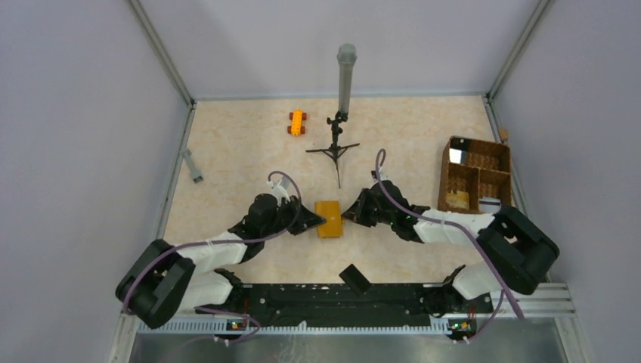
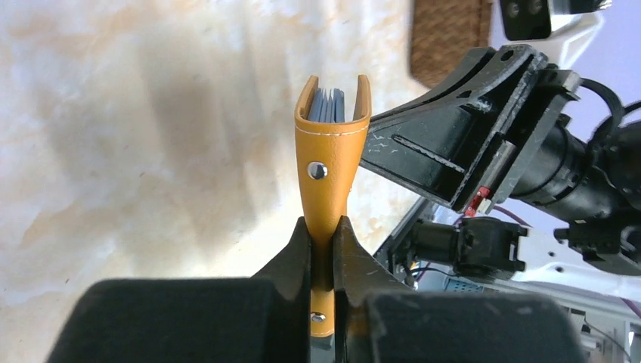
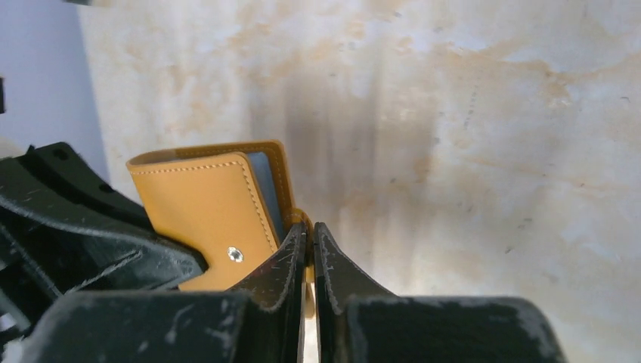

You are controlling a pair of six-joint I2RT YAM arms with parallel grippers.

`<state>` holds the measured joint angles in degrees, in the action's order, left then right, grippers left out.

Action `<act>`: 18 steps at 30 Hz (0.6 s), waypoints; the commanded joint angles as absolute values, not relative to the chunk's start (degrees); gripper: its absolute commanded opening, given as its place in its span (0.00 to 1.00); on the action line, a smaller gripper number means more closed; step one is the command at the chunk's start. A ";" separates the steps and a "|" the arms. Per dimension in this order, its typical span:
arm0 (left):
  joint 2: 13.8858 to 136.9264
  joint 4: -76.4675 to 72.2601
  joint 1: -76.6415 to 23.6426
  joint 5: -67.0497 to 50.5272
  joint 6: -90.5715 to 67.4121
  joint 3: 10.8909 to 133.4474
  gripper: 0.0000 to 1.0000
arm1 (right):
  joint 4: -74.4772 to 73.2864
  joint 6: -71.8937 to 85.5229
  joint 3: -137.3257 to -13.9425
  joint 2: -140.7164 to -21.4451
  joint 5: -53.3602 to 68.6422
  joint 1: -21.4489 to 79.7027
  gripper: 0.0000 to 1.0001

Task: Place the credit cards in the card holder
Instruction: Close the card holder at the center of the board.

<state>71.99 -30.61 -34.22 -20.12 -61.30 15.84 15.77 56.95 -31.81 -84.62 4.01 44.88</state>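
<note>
So the wallet [image 1: 329, 218] sits mid-table with the cards [image 2: 327, 106] tucked inside. The left gripper [image 2: 323, 246] is clamped on one edge and the right gripper [image 3: 311, 238] is pinching the opposite one. Tripod behind it, a flat black thing in front, car [image 1: 296, 122] and basket [image 1: 476, 175] well apart.

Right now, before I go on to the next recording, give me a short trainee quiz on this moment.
1. True or false: the left gripper and the right gripper are both shut on the wallet.
2. Where are the cards? A: between the wallet's flaps. B: loose beside the wallet. C: held by the right gripper alone.
3. Fill in: the basket stands on the robot's ___ side.
Key: 1 true; 2 A; 3 right.
</note>
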 commanded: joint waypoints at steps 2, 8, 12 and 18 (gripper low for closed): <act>57.43 -23.83 -29.70 -20.22 -52.97 18.14 0.00 | 4.76 51.63 -33.88 -71.86 -1.26 41.31 0.12; 46.13 -4.18 -25.31 -25.45 -41.92 29.06 0.00 | 1.90 42.15 -34.83 -62.57 5.14 34.68 0.35; 46.79 2.07 -22.28 -34.62 -37.52 35.21 0.00 | 8.37 35.70 -38.24 -60.39 21.32 34.39 0.53; 50.43 11.53 -21.07 -43.35 -27.97 47.49 0.00 | 17.89 31.96 -42.80 -59.22 39.79 34.37 0.67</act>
